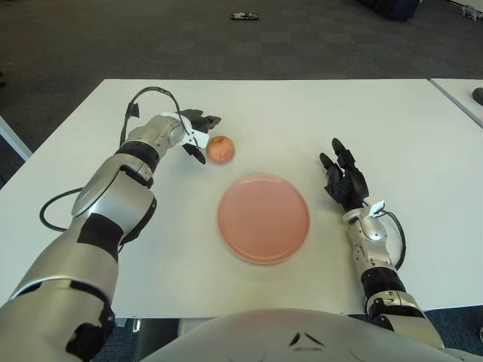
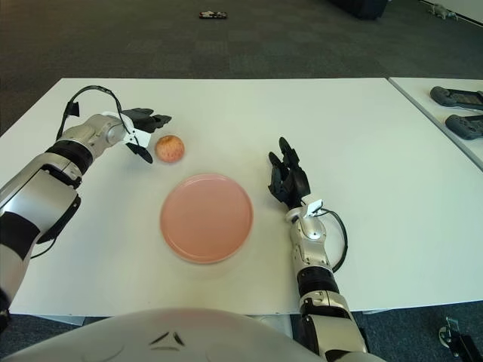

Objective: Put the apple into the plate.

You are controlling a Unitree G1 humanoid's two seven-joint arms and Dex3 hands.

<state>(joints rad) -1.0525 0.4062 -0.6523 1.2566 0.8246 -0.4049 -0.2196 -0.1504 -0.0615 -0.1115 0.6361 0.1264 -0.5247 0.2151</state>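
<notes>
Toward the far left part of the white table (image 1: 302, 105), left eye view: small round reddish-yellow apple (image 1: 219, 149) sits on the surface, just beyond the far-left rim of the flat round pink plate (image 1: 264, 219), not touching it. Left hand (image 1: 193, 134) is right beside the apple on its left side, fingers spread just short of it, one dark finger above, one curling below; nothing gripped yet, contact not clear. Right hand (image 1: 343, 179) shows right of the plate, fingers relaxed and extended, holding nothing.

Right eye view: same layout. Apple (image 2: 170, 148) is apart from the plate (image 2: 206, 217), a small gap of bare table between. Left hand (image 2: 140, 130) opens toward the apple; right hand (image 2: 288, 179) is idle near the plate's right rim.

Judgement: apple looks light, rigid, smooth-skinned and prone to rolling. Best hold is across its widest middle, fingers opposing on both sides, moderate squeeze. Plate is shallow, so set it down gently near centre.
</notes>
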